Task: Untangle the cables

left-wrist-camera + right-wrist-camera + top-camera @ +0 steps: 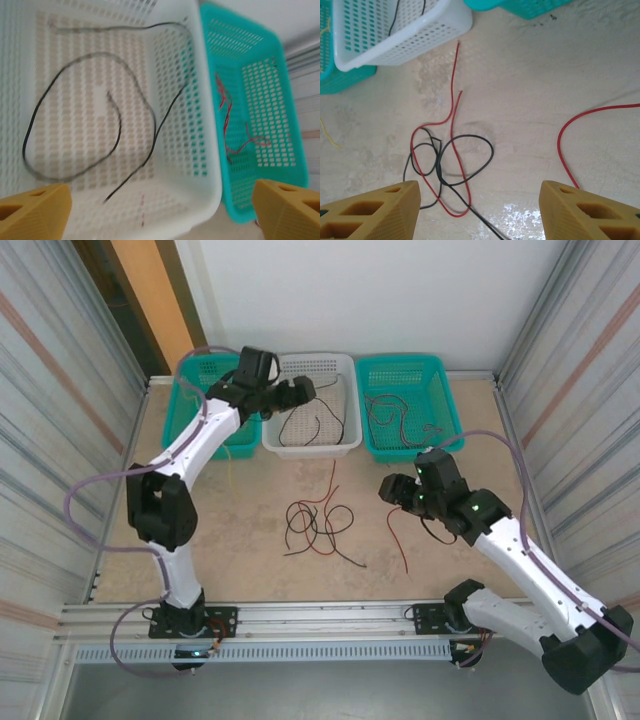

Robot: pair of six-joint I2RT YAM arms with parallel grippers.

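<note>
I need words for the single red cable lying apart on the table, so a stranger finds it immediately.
Start at the white basket at the far edge; in front of it lies a tangle of red and black cables. Right of that tangle, near the right arm, is one red cable, lying alone and crossing no other.

Red, blk cables point(439, 167) knotted on table point(545, 75).

No readable text, labels, numbers

Beige desk point(450, 560): white basket point(312, 447) at the far edge, flanked by left teal basket point(178, 410) and right teal basket point(410, 447). Red-and-black cable tangle point(318, 525) lies in front of the white basket, and lone red cable point(398, 540) lies to the tangle's right.
</note>
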